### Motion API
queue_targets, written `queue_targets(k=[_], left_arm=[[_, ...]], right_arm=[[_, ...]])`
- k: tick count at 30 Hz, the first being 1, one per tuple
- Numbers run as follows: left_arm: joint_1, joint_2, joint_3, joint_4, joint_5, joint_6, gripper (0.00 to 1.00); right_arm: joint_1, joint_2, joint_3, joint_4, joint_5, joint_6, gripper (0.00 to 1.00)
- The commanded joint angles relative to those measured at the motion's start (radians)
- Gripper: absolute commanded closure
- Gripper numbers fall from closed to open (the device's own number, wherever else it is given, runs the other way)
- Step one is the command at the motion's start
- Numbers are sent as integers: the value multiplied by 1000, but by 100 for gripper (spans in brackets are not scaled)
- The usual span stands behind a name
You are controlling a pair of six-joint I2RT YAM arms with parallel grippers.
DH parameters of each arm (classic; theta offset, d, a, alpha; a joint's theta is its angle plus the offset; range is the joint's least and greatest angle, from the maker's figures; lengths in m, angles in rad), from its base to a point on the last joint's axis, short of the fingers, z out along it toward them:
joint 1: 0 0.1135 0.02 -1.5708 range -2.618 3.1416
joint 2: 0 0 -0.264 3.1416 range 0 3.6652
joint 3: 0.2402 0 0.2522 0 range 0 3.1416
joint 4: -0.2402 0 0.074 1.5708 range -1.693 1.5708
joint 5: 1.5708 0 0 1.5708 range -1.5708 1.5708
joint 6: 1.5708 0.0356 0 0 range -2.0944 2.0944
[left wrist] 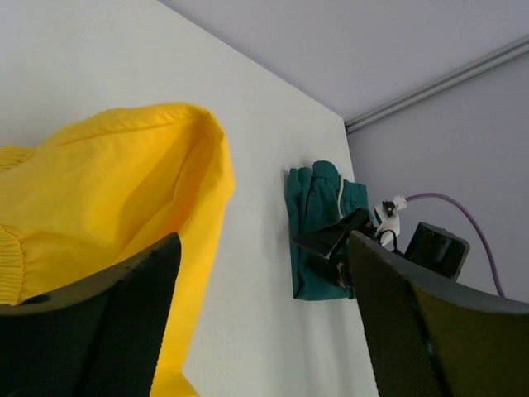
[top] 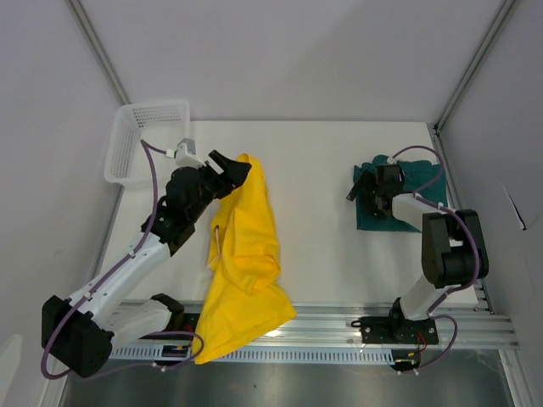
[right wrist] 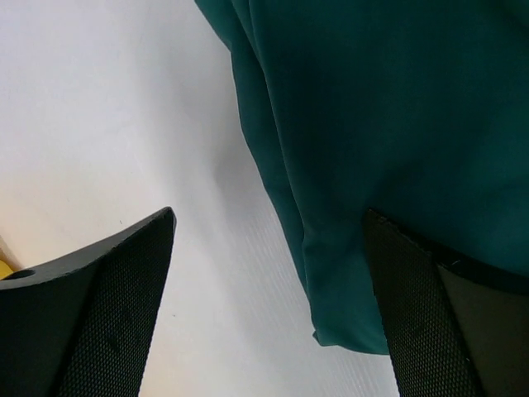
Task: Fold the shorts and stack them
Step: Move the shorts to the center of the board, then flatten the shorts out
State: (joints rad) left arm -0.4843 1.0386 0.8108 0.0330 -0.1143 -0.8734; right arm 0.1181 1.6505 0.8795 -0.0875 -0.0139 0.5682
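Top external view: bright yellow cloth shorts [top: 244,254] run far-to-near along the counter, far end just beside the wide-open, empty left tool [top: 231,167].

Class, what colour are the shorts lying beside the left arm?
Bright yellow shorts, clearest in the top external view.

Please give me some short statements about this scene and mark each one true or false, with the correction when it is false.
1. The yellow shorts hang partly over the table's near edge. True.
2. The teal shorts lie inside the white basket. False: they lie on the table, far right.
3. The left gripper is open. True.
4. The two pairs are stacked. False: they lie apart.
5. The right gripper clamps the teal shorts. False: it is open.
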Motion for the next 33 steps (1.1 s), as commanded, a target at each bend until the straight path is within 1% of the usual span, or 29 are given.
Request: queue_targets(k=[1, 2, 3, 4, 5, 7, 8, 10, 12, 14, 16, 17, 19, 20, 22, 23, 25, 26, 27, 28, 29, 30, 33], left_arm=[[-2, -34, 99, -83, -35, 71, 14], [-4, -51, 114, -120, -36, 80, 11], [-2, -61, 126, -140, -38, 102, 5], [-4, -71, 134, -162, -39, 109, 2], [-4, -89, 146, -210, -42, 116, 1], [-4, -107, 160, -267, -41, 146, 1], [-2, -129, 168, -289, -44, 152, 1], [-2, -152, 177, -326, -54, 168, 1], [0, -184, 173, -372, -64, 175, 1], [1, -201, 160, -389, -71, 178, 1], [7, -206, 145, -397, -73, 188, 1], [18, -201, 139, -409, -67, 189, 1], [48, -181, 133, -424, -42, 188, 1], [61, -175, 125, -427, -7, 186, 1], [108, -164, 105, -426, 33, 182, 1], [125, -161, 79, -423, 66, 174, 1], [185, -157, 59, -413, 99, 160, 1], [205, -157, 29, -409, 144, 136, 1], [226, -157, 18, -395, 163, 123, 1], [262, -160, -13, -386, 183, 113, 1], [274, -161, -21, -380, 214, 94, 1], [295, -163, -24, -380, 220, 90, 1], [305, -183, -33, -404, 196, 88, 1]], right_arm=[[-31, 40, 44, -83, -9, 22, 4], [-46, 37, 39, -83, -11, 27, 4], [-63, 35, 33, -86, -24, 27, 5], [-101, 35, 35, -90, -41, 32, 6], [-109, 34, 38, -96, -66, 38, 5], [-167, 29, 58, -138, -51, 39, 1], [-179, 22, 67, -152, -28, 36, 1], [-213, 14, 82, -175, -43, 29, 1], [-216, -6, 98, -198, -61, 18, 1], [-161, -38, 114, -219, -29, -22, 1], [-103, -109, 125, -261, 17, -50, 0], [-33, -157, 128, -283, 58, -71, 1], [23, -202, 128, -299, 28, -93, 1], [85, -224, 124, -305, 8, -103, 1], [159, -276, 118, -327, -49, -131, 1], [243, -291, 108, -336, -47, -139, 1], [336, -339, 93, -328, -50, -145, 2], [385, -353, 78, -311, -47, -146, 4], [484, -363, 73, -304, -34, -136, 5], [533, -379, 69, -293, 1, -133, 5], [587, -380, 65, -272, 14, -131, 6], [686, -382, 65, -261, 69, -117, 7], [816, -356, 67, -216, 146, -76, 8]])
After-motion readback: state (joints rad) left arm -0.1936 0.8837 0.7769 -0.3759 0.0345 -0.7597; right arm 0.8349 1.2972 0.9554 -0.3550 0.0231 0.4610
